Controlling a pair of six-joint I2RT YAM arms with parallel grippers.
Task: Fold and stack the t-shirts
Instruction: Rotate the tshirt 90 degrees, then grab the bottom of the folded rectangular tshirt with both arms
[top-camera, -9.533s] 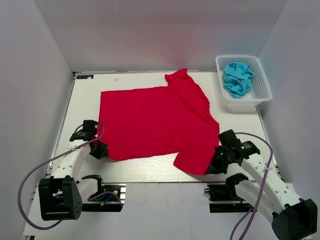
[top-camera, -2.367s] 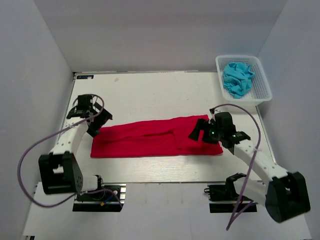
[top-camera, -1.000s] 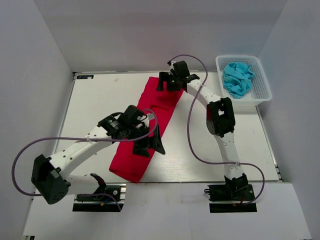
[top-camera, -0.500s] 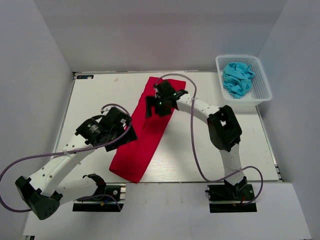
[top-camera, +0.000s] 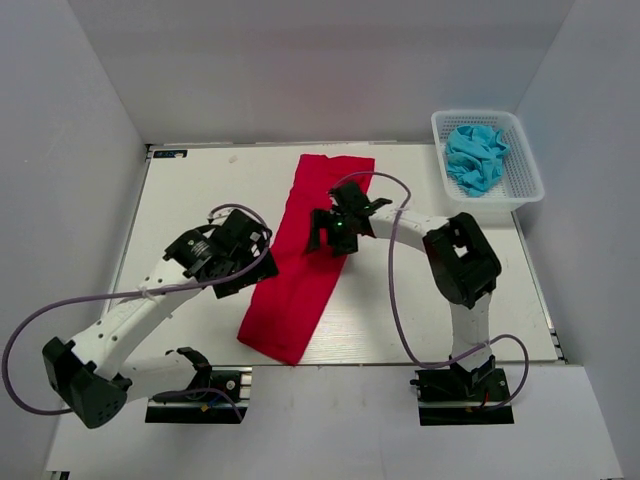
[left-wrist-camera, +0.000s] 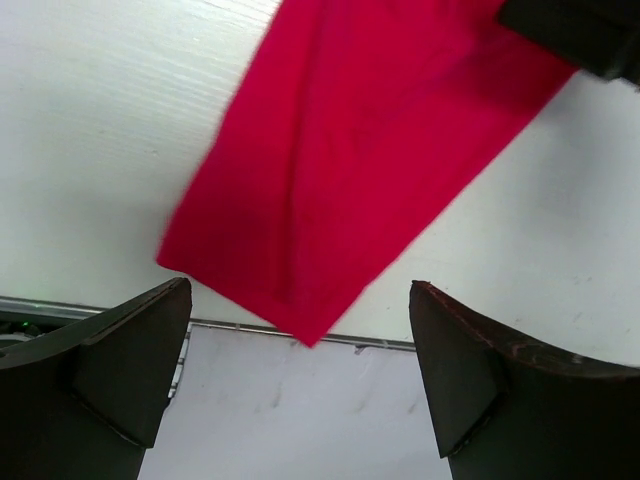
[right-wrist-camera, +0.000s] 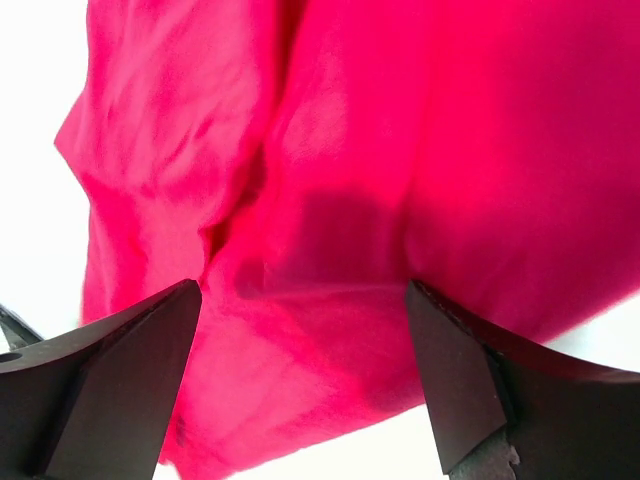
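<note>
Two open grippers, nothing held: left gripper (top-camera: 245, 272) just beside the left edge of the red t-shirt (top-camera: 305, 250), jaws spread wide with table and the strip's near end in sight in the left wrist view; right gripper (top-camera: 330, 235) over the strip's right edge about midway along, jaws likewise apart above wrinkled cloth, pinching none of it, contact impossible to tell. Folded into a long narrow strip, slanting from the far middle of the table (top-camera: 180, 200) down to the near edge; turquoise t-shirt (top-camera: 475, 155) bunched in the white basket (top-camera: 523, 190) at the far right corner, untouched. Probably due next: doubling the strip end over end. Could fail by pinching the top layer alone, leaving the lower layers behind and spilling the fold open. Could fail too by dragging the near end, lying right at the front rail (left-wrist-camera: 225, 326) and apt to slide over it. Worth minding the closeness of both arms across the strip: a knock likely if reaching for the same end. Plenty of bare table to the left and to the right toward the basket; almost none at the near end, little at the far end.
</note>
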